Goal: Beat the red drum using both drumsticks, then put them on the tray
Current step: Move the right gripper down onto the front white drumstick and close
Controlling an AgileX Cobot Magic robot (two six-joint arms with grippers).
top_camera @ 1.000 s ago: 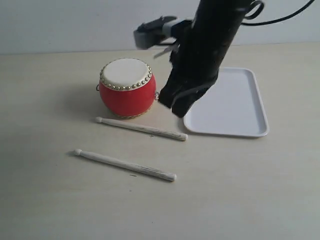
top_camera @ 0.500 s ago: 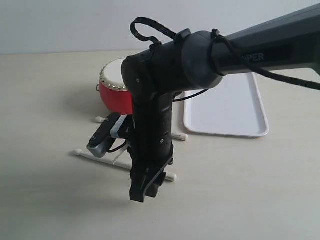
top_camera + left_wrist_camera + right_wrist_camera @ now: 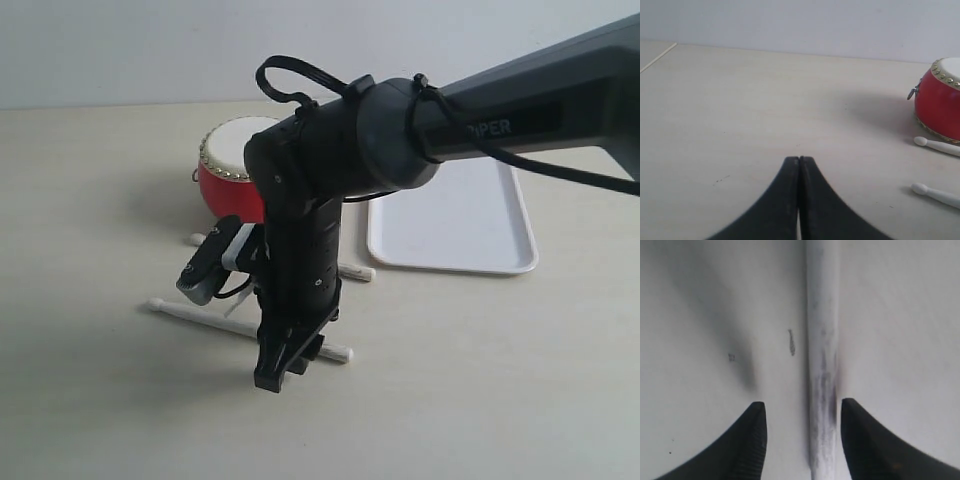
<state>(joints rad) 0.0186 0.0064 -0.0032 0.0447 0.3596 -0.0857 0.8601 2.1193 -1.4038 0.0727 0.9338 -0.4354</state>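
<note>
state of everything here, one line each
drum: upright on the table, skin up
near stick: lying flat on the table, not gripped
far stick: lying flat by the drum, untouched
tray: flat on the table, nothing on the part in view
left gripper: shut, empty
right gripper: open, one finger on each side of the near stick

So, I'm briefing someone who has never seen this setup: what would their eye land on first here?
The big black right arm dominates the middle of the exterior view. Its right gripper is open, with jaws either side of the nearer drumstick on the table. Behind it sits the red drum, with the white tray further right.
</note>
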